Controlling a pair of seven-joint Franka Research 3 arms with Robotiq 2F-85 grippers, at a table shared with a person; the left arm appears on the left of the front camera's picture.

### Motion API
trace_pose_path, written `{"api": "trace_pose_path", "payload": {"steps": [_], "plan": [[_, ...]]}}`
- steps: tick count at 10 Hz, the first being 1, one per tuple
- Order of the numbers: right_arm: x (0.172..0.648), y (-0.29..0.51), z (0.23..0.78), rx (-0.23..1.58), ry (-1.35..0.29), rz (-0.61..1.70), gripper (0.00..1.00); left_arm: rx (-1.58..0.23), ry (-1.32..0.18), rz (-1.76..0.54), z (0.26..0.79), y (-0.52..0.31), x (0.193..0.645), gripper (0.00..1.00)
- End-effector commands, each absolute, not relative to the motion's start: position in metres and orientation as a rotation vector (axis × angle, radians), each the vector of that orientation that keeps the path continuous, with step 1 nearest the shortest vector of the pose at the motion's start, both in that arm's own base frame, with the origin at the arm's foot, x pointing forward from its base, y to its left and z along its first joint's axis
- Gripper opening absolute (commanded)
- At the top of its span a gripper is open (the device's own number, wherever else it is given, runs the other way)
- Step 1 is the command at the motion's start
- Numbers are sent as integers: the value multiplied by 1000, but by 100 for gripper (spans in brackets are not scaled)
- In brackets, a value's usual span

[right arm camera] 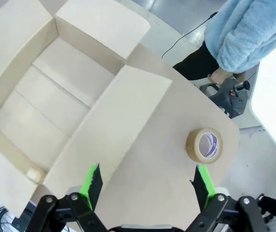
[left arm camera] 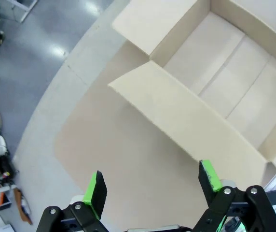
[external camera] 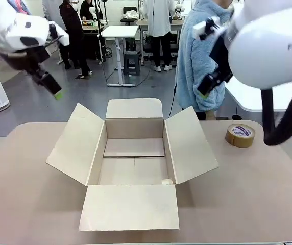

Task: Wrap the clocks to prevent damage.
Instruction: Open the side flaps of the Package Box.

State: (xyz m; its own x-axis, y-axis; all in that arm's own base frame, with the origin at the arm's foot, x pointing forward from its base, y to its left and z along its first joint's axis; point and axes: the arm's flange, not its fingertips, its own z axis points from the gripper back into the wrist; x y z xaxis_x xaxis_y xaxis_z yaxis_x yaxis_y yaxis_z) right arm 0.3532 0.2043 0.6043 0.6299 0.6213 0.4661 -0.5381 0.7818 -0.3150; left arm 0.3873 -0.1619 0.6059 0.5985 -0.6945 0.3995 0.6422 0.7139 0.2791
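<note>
Looking down at the counter [external camera: 248, 194], I am seeing a big cardboard box [external camera: 134, 127] with all four flaps folded out. Nothing big is lying inside it. A tiny pale bit [right arm camera: 32, 174] is sitting in one corner, too small for me to tell what it is. A brown tape roll [external camera: 240, 135] is lying flat on the counter to the right of the box, apart from it. A person [external camera: 199, 61] in a fluffy blue top is standing at the far side.

My left claw [left arm camera: 151, 176] is hanging high over the counter by the box's left flap, its fingers spread wide and pinching nothing. My right claw [right arm camera: 147, 171] is hanging high on the other side, near the right flap and the tape roll, also spread wide and empty.

I cannot tell where the clocks are. So I am thinking the job is just at its start. Next, I am guessing, the clocks need to come to the counter, and a claw needs to go down low and close gently around them.
</note>
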Motion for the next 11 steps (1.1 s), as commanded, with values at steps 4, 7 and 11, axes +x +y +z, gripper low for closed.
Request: {"api": "trace_pose_path", "payload": {"steps": [4,7,11], "plan": [[345,228,619,-164,-565,692,100,122,-517,-786,620,-178,380,100],[349,237,626,-167,-540,687,100,125,-510,-775,623,-183,378,100],[364,174,625,343,-643,973,100,-254,-424,-1076,633,-150,403,100]]}}
